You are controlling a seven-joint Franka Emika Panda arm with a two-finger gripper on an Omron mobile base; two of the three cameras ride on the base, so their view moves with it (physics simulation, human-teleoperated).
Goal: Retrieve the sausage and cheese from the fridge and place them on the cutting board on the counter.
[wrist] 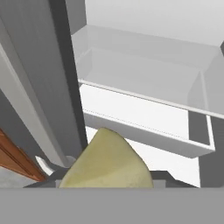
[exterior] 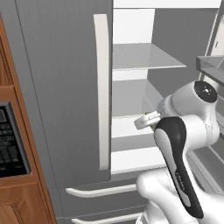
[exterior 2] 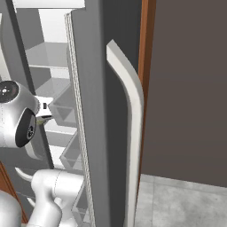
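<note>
Cheese [wrist: 107, 164] close before the hand camera, apparently between the fingertips, fridge [wrist: 144, 87] shelves behind it

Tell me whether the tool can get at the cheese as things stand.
Probably yes: the cheese sits right at the tool, apparently gripped, with nothing between them and the fridge door open.

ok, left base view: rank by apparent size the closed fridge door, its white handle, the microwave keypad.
1. closed fridge door
2. white handle
3. microwave keypad, cut off by the frame edge, so only its visible part is ranked.
</note>
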